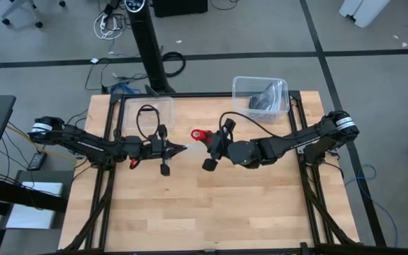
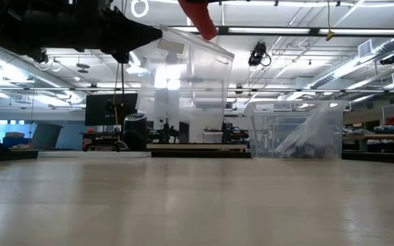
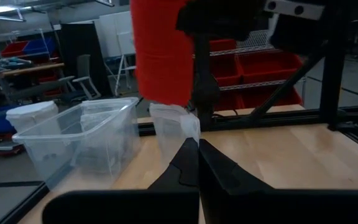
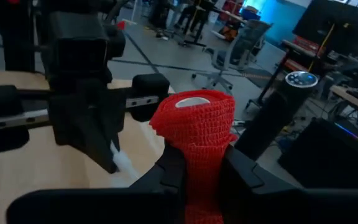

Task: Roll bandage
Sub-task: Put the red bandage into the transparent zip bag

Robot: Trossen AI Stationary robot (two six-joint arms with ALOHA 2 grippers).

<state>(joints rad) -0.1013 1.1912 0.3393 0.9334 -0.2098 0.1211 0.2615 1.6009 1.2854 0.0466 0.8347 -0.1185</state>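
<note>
The bandage (image 4: 194, 127) is a bright red roll, held up above the middle of the table by my right gripper (image 1: 205, 136), which is shut on it. It also shows in the high view as the bandage (image 1: 199, 134), and at the top of the low view as the bandage (image 2: 197, 17). Just to its left, my left gripper (image 1: 176, 149) is shut on a clear plastic bag (image 2: 187, 82), which hangs beside and below the roll. The two grippers face each other, close together. My left gripper pinches an edge of the clear bag (image 3: 180, 127) between its two fingertips, coming level from the table's left. The bag hangs below the fingers, clear of the table. My right gripper pinches the roll's lower wound side (image 4: 197, 162) between its two fingers, coming roughly level from the table's right. The roll stands out past the fingers with one flat end (image 4: 192, 101) showing, lifted clear of the table.
A clear plastic bin (image 1: 238, 86) with dark contents stands at the far right of the table. A flat clear lid (image 1: 129, 117) lies at the far left. A black post (image 1: 151, 49) rises beyond the far edge. The near half of the wooden table (image 1: 211, 212) is bare.
</note>
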